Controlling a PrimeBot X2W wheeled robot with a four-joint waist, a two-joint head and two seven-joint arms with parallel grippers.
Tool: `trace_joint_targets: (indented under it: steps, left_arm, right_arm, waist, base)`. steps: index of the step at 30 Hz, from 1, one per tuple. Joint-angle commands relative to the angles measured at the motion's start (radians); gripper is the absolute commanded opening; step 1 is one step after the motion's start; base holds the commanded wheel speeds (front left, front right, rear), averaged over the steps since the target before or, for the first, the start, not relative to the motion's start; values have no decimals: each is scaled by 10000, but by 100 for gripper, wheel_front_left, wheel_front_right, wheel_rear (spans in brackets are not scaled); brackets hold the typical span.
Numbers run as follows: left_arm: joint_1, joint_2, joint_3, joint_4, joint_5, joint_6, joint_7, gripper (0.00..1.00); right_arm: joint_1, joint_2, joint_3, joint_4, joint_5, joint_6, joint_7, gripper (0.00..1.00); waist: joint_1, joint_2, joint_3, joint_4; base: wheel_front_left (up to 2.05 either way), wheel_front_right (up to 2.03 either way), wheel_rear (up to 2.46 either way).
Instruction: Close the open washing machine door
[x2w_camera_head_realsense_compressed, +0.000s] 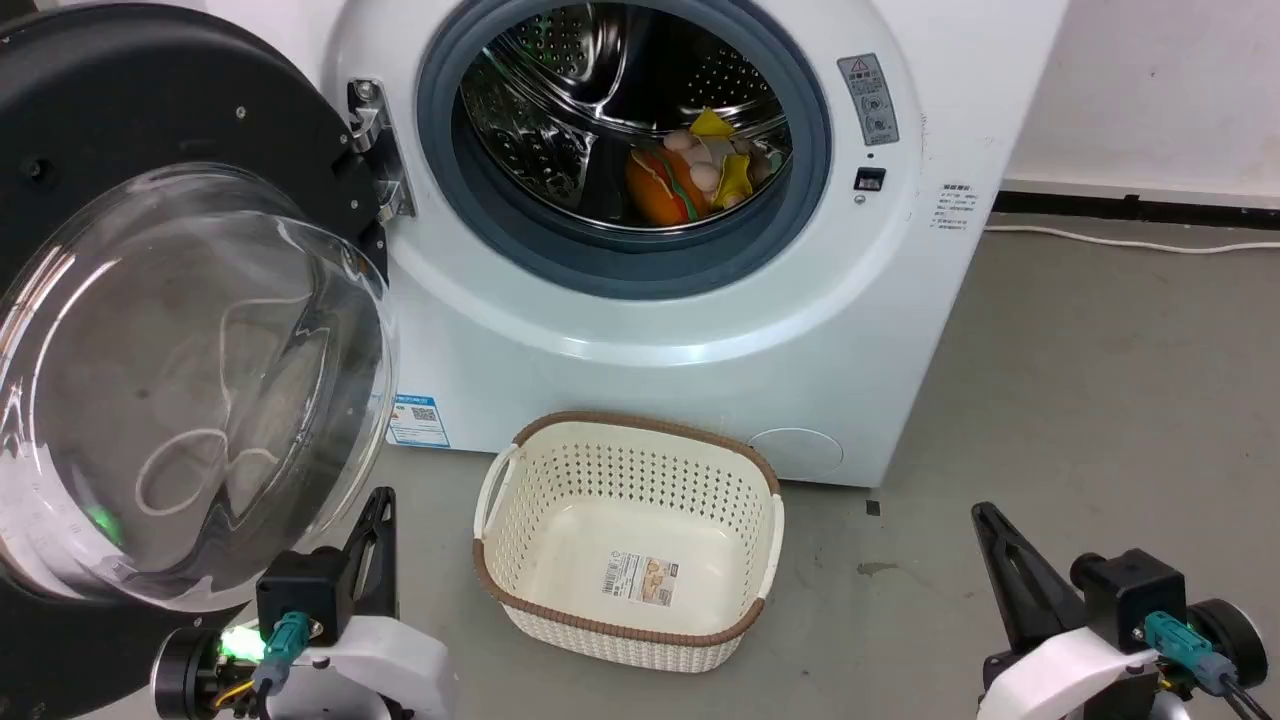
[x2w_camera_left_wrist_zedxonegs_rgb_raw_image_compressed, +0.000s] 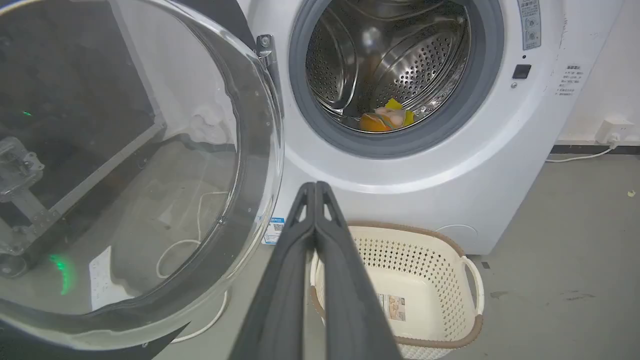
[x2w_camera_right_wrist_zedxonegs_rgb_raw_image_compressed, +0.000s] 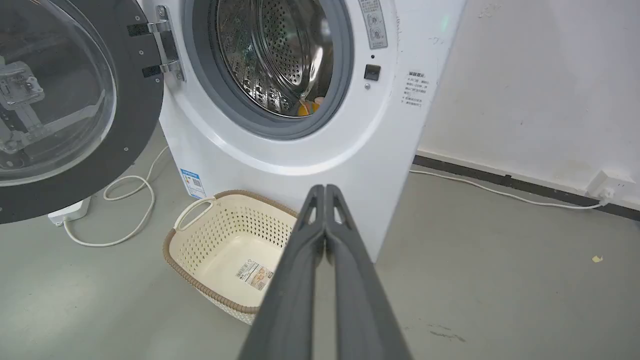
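Door (x2w_camera_head_realsense_compressed: 180, 330) open, glass just left of your left pincer (x2w_camera_left_wrist_zedxonegs_rgb_raw_image_compressed: 315, 187). Right pincer (x2w_camera_right_wrist_zedxonegs_rgb_raw_image_compressed: 325, 189) well apart from it. Both pressed together, empty.

Grey floor (x2w_camera_head_realsense_compressed: 1100, 400), white wall (x2w_camera_right_wrist_zedxonegs_rgb_raw_image_compressed: 540, 90)

The washing machine door (x2w_camera_head_realsense_compressed: 150, 100) stands wide open, swung out on its metal hinge (x2w_camera_head_realsense_compressed: 375, 150) at the left edge of the washing machine (x2w_camera_head_realsense_compressed: 900, 300) front. Its wide, round black frame rings a bulging clear glass window (x2w_camera_head_realsense_compressed: 190, 380)
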Motion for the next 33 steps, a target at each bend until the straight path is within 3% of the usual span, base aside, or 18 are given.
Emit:
trace_joint_targets:
  steps: [1,33]
  left_arm:
    - [107,-1,18,-45,18,30,5,0]
    - [107,-1,18,-45,18,30,5,0]
  right_arm:
    - [-139,32,-1,-53,-76,8,14,0]
    - [-139,32,-1,-53,-76,8,14,0]
  waist:
    - [0,-1,0,0]
    - [0,-1,0,0]
  base:
    - [0,0,0]
    - [0,0,0]
